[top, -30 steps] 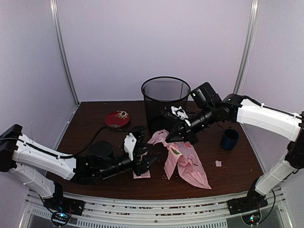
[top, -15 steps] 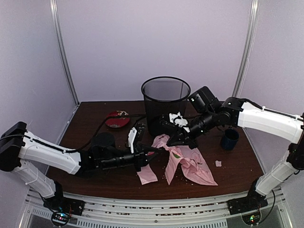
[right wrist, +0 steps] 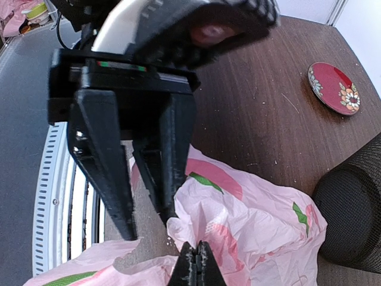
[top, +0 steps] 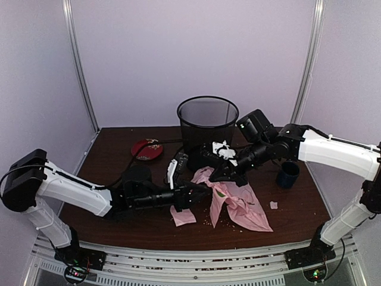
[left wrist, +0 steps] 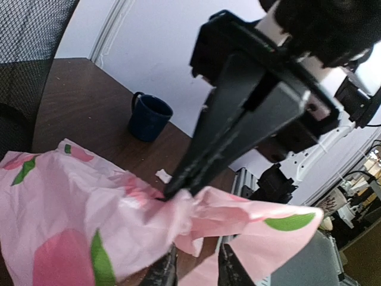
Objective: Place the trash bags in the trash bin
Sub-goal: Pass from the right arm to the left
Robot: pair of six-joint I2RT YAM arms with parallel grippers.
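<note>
The pale-pink trash bag [top: 232,202] with pink-red and green prints lies crumpled on the brown table in front of the black wire-mesh trash bin [top: 207,128]. My right gripper [top: 215,177] is shut on a raised fold at the bag's upper left; in the right wrist view its tips [right wrist: 195,262] pinch the plastic [right wrist: 250,208]. My left gripper [top: 202,189] reaches in from the left and faces it. Its jaws stand apart [left wrist: 196,271], with a flap of the bag [left wrist: 89,220] draped just over them. From the left wrist, the right gripper [left wrist: 169,192] shows clamped on the fold.
A red patterned plate [top: 147,149] lies left of the bin. A dark-blue mug [top: 289,174] stands at the right, with a small white scrap [top: 273,205] near it. Crumbs dot the table around the bag. The left arm's cable trails past the plate.
My left arm has stretched right and forward, bringing its gripper up to the held fold. The bag's lower left flap has shifted. The right gripper has dipped slightly and kept its grip.
</note>
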